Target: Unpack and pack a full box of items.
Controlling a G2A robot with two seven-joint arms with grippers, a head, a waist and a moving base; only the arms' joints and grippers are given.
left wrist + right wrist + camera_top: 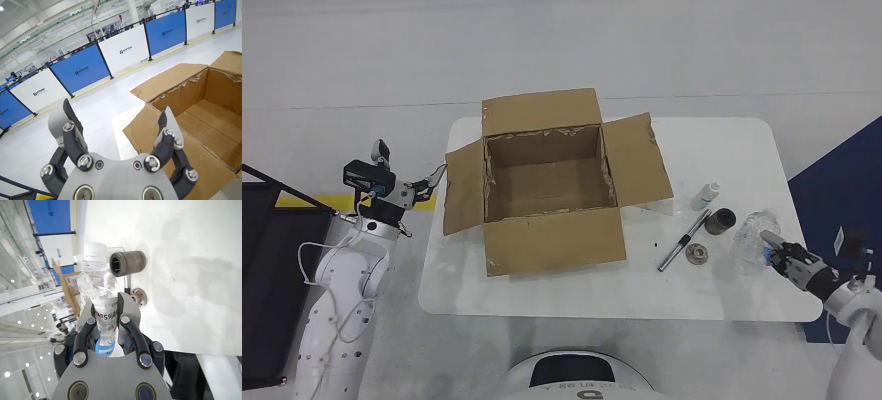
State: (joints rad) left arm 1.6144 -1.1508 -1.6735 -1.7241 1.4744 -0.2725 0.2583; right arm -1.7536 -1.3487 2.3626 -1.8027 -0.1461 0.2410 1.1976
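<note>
Starting at your far left, the left claw [430, 181] sits just off the left edge of the table [542, 295], beside the box's left flap. Its arm rises from below and bends toward the table, and its fingers [72, 117] are spread wide with nothing between them. Next comes the one cardboard box [552, 242], on the table's left-centre with all four flaps folded outward and its bare floor showing. To the right of it you can count five loose items. One metal rod [683, 241] lies slanted, with one flanged disc [697, 254] just beside its lower half. One small white bottle [710, 195] lies near the rod's upper end, and one dark cylinder [720, 221] sits close beside that end. One crumpled clear bottle [756, 246] lies nearest the table's right edge, its white cap pointing toward the cylinder. The right claw [780, 254] comes in low from over that edge, its arm stretched toward the box. It is clamped narrowly around the clear bottle's labelled middle. You cannot tell whether the bottle touches the table.
</note>
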